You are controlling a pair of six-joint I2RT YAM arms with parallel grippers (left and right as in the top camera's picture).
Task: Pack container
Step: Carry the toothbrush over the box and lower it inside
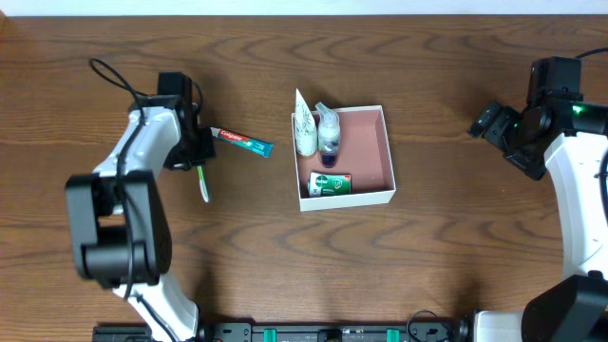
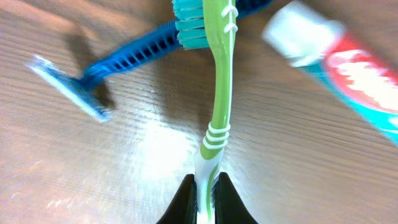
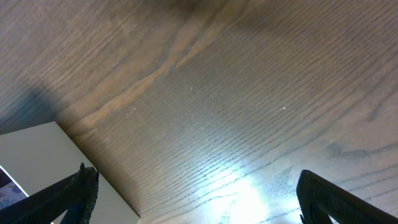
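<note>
Just ahead of the left gripper (image 2: 205, 200), a blue razor (image 2: 118, 62) and a toothpaste tube (image 2: 348, 68) flank the toothbrush (image 2: 221, 93) head, while bare desk (image 3: 217, 112) lies free beneath the right gripper (image 3: 196, 190)

- Overhead camera looks straight down from well above, taking in the whole table (image 1: 427, 266).
- Left wrist camera sits very near the wood, facing along the toothbrush (image 2: 221, 93), which overhead shares.
- Right wrist camera faces bare wood, close.
</note>
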